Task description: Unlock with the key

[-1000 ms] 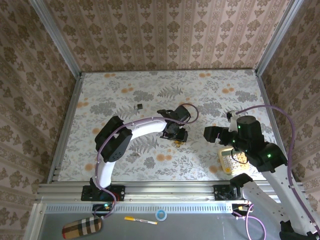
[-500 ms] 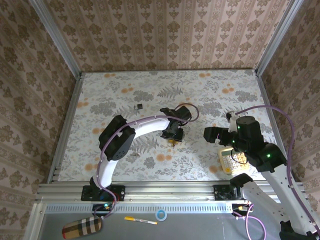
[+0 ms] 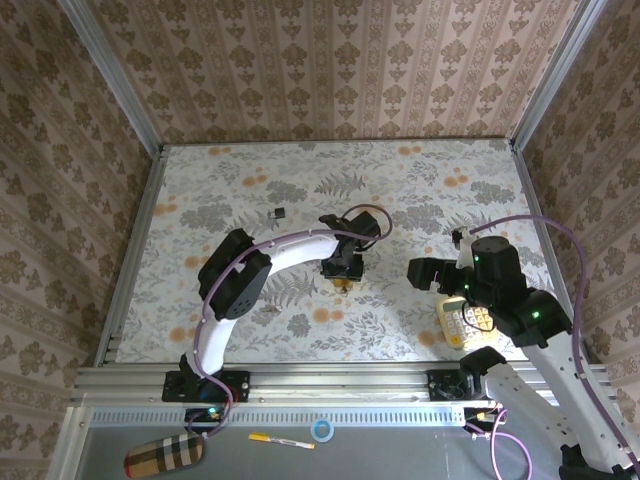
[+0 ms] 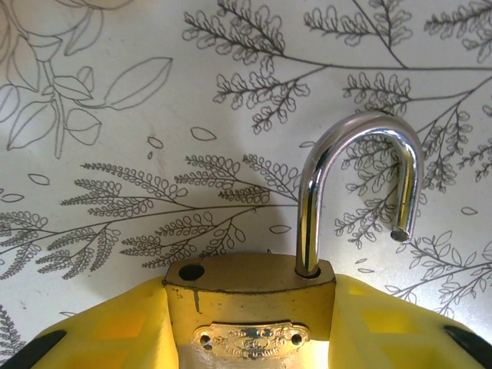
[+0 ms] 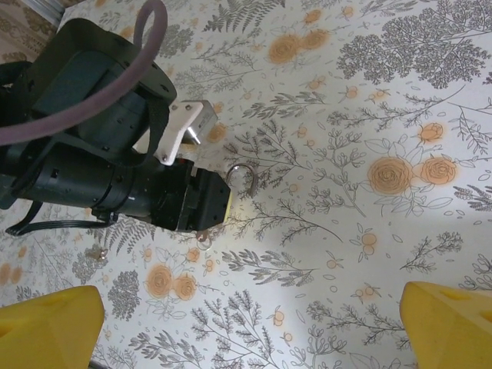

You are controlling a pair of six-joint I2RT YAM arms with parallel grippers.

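Observation:
A brass padlock [image 4: 250,296] sits between my left gripper's [image 4: 251,334] yellow fingers [image 4: 115,334], and the gripper is shut on its body. Its silver shackle [image 4: 361,154] stands open, the free end out of its hole in the body. In the top view the left gripper [image 3: 343,272] is low over the middle of the table. A tiny dark square thing lies on the table to the left of that gripper and further back, apart from it. My right gripper [image 3: 425,270] hovers open and empty to the right, and its camera shows the shackle [image 5: 244,178].
A yellow calculator [image 3: 460,320] lies under the right arm near the front right. A small ring-like metal thing [image 5: 201,234] lies on the flowered table [image 3: 400,180] right by the left gripper. Patterned walls enclose three sides.
The left gripper has shifted slightly to the left and turned a little with the padlock in it. The right arm has barely moved.

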